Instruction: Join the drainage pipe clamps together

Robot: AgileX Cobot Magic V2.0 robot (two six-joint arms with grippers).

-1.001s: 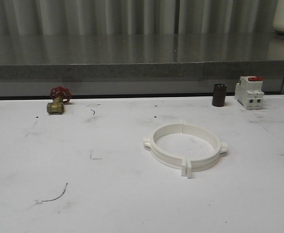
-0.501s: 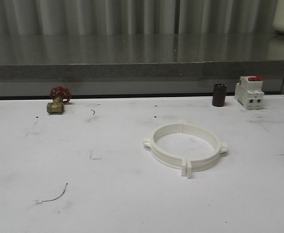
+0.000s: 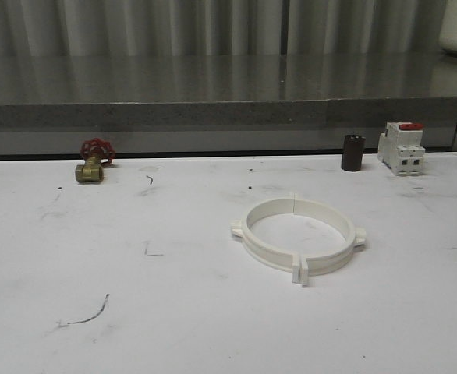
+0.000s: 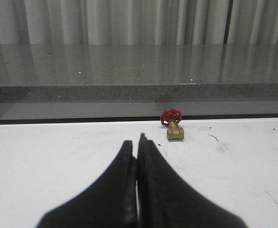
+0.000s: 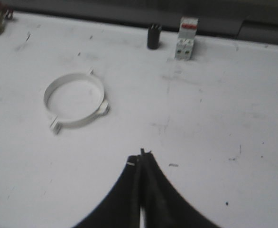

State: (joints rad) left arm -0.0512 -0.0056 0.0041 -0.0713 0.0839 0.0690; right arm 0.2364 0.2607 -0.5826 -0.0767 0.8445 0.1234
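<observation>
Now | drainage pipe clamps: smooth white plastic ring | left tool, right tool: pinched closed, empty

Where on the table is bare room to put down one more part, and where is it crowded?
Free: the wide near-left stretch, between the brass valve at the back and the clamp ring; also the near-right corner beside the ring. Crowded: the back right, where the dark cylinder and breaker stand close together.
</observation>
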